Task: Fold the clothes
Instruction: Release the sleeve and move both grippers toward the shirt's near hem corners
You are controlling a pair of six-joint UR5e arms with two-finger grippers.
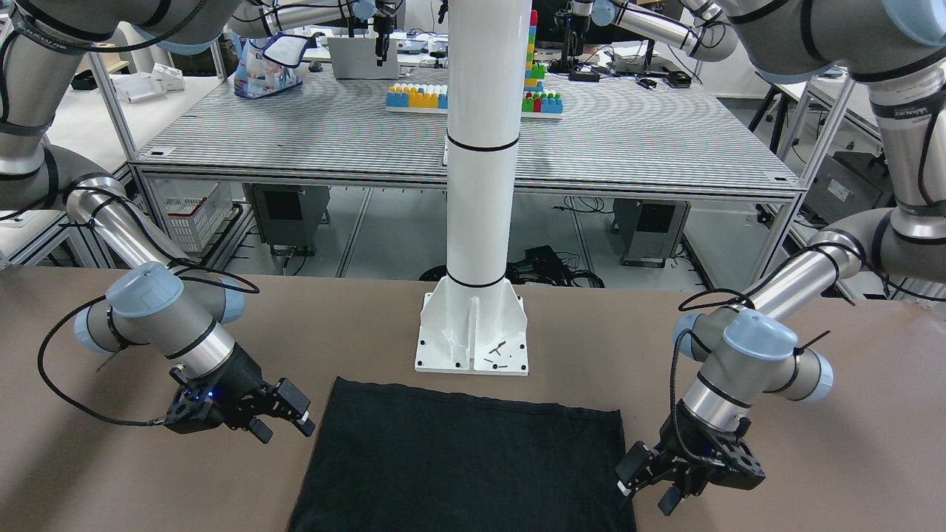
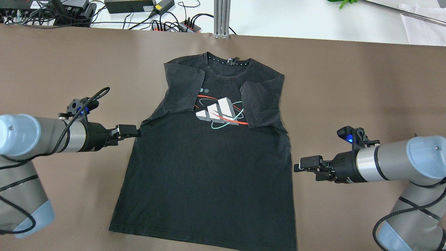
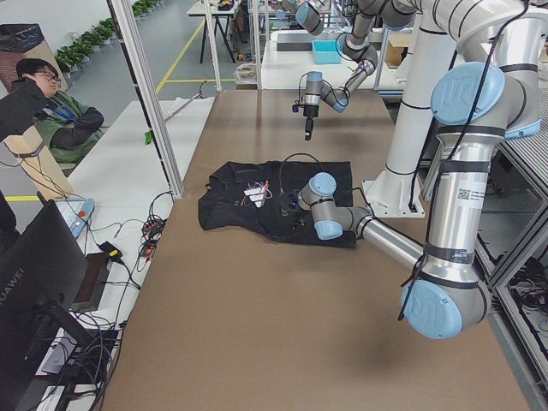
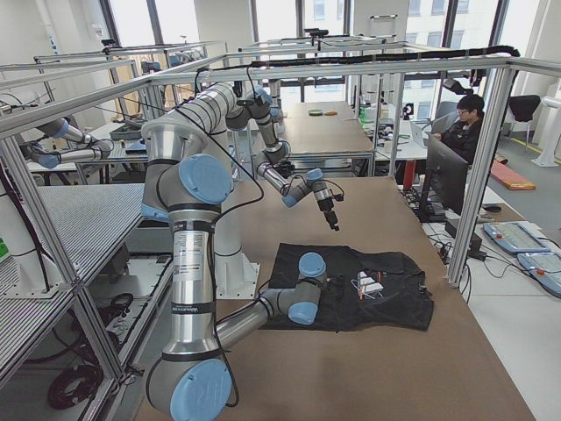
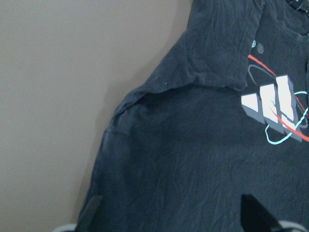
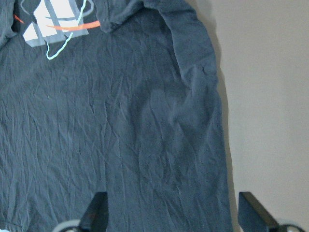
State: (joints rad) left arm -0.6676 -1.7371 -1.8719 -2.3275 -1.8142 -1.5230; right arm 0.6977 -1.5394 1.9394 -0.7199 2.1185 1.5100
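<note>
The clothes are one black T-shirt (image 2: 209, 167) lying flat and face up on the brown table, with a white, red and teal print on the chest and both sleeves folded in over it. Its collar points away from the robot. My left gripper (image 2: 135, 131) is open at the shirt's left edge, just below the folded sleeve. In the left wrist view its fingers (image 5: 94, 208) stand wide apart over that edge of the T-shirt (image 5: 193, 159). My right gripper (image 2: 297, 167) is open, raised beside the right side seam. The right wrist view shows its fingers (image 6: 99, 208) spread over the T-shirt (image 6: 120, 135) at that seam.
The robot's white pillar base (image 1: 473, 332) stands just behind the shirt's hem. Cables and power strips (image 2: 167, 21) and an aluminium post (image 2: 222, 17) lie past the table's far edge. A person (image 3: 51, 111) sits beyond that side. Bare brown table (image 2: 348, 87) flanks the shirt.
</note>
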